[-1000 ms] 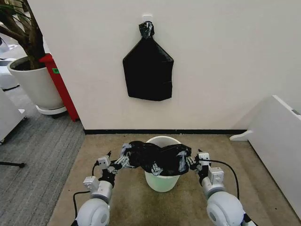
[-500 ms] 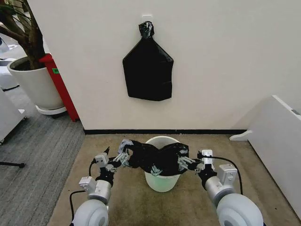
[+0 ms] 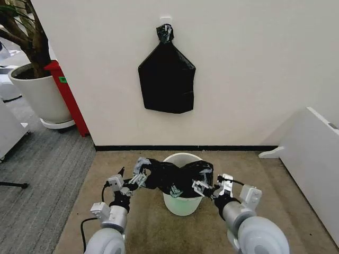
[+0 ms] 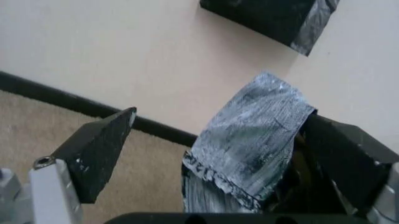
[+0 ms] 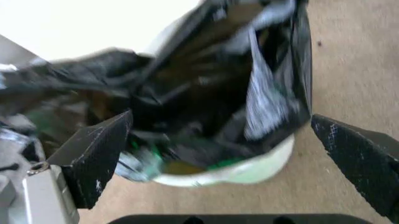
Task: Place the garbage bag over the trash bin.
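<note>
Head view: trash bin (image 3: 183, 203) stands on the tan carpet (image 3: 153, 227) at about 6 o'clock in the scene, close to the wall's black baseboard (image 3: 185, 148). Garbage bag (image 3: 175, 177) is draped across the bin's mouth, bunched and crinkled, spilling past the rim toward 9 o'clock; bin's far rim shows bare at 12 o'clock.

Left gripper (image 3: 136, 177) sits at the bag's 9 o'clock end. Left wrist view: jaws spread wide, a fold of bag film lying against one finger (image 4: 349, 163), the other finger clear of it.

Right gripper (image 3: 204, 188) is at the bin's 3 o'clock side, by the bag's edge. Right wrist view: jaws wide apart, nothing pinched, bag and bin rim between and beyond them.

On the wall at 12 o'clock hangs a flat black bundle (image 3: 167, 79) with a knotted top. Large white plant pot (image 3: 39, 95) at 10 o'clock.
</note>
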{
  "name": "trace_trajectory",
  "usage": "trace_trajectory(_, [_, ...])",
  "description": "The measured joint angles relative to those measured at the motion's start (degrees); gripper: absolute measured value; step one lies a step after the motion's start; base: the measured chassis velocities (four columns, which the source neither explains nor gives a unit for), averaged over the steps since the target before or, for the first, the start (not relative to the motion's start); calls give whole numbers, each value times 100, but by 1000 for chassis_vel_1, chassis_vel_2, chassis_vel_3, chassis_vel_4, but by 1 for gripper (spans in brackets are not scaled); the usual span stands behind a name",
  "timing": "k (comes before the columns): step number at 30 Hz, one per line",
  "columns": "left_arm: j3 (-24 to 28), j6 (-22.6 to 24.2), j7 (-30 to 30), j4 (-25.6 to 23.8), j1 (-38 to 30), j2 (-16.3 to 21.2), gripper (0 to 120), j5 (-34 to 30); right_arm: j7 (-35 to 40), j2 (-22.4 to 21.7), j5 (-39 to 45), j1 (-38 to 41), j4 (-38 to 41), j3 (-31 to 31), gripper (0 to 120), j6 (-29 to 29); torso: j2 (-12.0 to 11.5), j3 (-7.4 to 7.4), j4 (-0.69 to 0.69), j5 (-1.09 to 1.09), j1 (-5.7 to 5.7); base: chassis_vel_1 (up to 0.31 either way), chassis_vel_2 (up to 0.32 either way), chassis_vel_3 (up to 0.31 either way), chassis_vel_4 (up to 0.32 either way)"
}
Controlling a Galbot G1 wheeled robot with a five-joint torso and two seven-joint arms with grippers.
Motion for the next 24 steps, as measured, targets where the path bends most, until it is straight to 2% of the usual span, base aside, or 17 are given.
trace_trajectory(8, [28, 2, -30, -51, 135, -38, 100, 7, 143, 83, 100, 162, -609, 39, 100, 49, 0, 0, 0, 1, 0, 0, 0, 0, 0])
trace_trajectory(21, [24, 7, -51, -76, 195, -72, 100, 10, 270, 316, 244, 55, -577, 102, 99, 51, 0, 0, 1, 0, 0, 0, 0, 0, 0])
trace_trajectory(24, [57, 10, -51, -54, 171, -109, 100, 21, 214, 382, 151, -278, -308, 21, 85, 50, 0, 0, 0, 0, 0, 0, 0, 0, 0])
